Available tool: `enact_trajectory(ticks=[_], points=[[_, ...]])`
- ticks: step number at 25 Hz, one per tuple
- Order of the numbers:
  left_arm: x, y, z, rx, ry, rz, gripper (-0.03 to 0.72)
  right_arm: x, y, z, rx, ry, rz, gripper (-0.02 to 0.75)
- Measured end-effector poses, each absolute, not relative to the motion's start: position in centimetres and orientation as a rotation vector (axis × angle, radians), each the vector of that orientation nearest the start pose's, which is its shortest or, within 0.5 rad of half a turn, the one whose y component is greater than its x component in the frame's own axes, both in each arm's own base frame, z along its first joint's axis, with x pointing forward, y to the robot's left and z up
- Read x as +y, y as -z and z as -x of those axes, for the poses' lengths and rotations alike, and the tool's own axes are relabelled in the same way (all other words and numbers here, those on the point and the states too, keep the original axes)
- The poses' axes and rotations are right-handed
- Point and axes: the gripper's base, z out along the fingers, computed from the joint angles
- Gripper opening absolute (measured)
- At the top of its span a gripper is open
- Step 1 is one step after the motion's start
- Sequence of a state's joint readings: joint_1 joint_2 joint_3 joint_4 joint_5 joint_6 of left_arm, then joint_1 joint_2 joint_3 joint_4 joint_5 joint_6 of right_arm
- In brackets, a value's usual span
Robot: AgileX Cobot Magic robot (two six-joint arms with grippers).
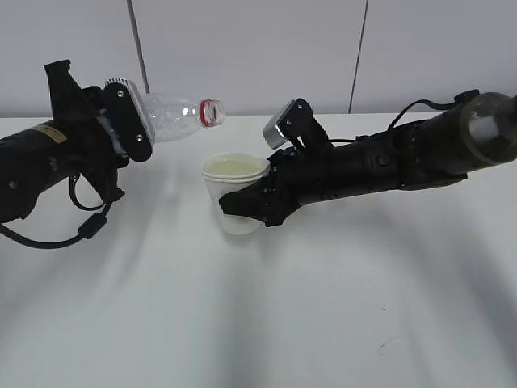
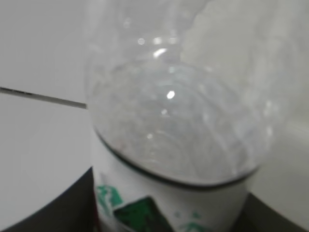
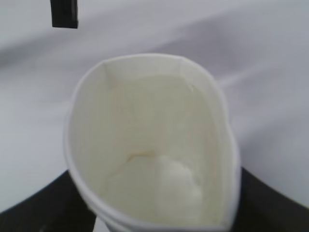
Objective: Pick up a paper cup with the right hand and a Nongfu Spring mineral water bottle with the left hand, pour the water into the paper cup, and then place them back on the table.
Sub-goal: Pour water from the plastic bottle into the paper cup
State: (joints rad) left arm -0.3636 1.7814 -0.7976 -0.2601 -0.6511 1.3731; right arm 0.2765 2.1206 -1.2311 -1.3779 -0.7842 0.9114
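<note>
So the left hand [image 1: 121, 121] has the Nongfu Spring mineral water bottle [image 1: 174, 115] clamped by its lower half, fingers closed tight on it, and it's tipped over nearly flat with the open neck and red ring pointing toward 3 o'clock. The mouth sits just above and a touch to 10 o'clock of the paper cup [image 1: 234, 190], not touching it. In the left wrist view the bottle [image 2: 174, 125] fills pretty much everything, clear upper part and the white label with green marks at the bottom, pretty blurry tbh

The right hand [image 1: 254, 206] comes in from 3 o'clock and grips the cup around its side, fingers shut on it enough that the rim looks squashed a bit out of round in the right wrist view [image 3: 149, 150]. Cup is upright, cream inside. Can't tell if there's water in it. White table [image 1: 283, 323] below, and I can't tell whether the cup's base is touching it
</note>
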Motion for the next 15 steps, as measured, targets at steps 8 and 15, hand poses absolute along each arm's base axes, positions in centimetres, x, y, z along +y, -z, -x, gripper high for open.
enact_trajectory(ticks=[8,15], points=[[-11.12,-18.45,-33.92,1.611,-0.504,-0.952,0.372,17.49,-14.16,-39.48,1.793,-0.728,1.026,0.468],[-11.11,-18.45,-33.92,1.710,-0.313,-0.712,0.372,17.20,-14.20,-40.04,1.831,-0.698,0.929,0.468]])
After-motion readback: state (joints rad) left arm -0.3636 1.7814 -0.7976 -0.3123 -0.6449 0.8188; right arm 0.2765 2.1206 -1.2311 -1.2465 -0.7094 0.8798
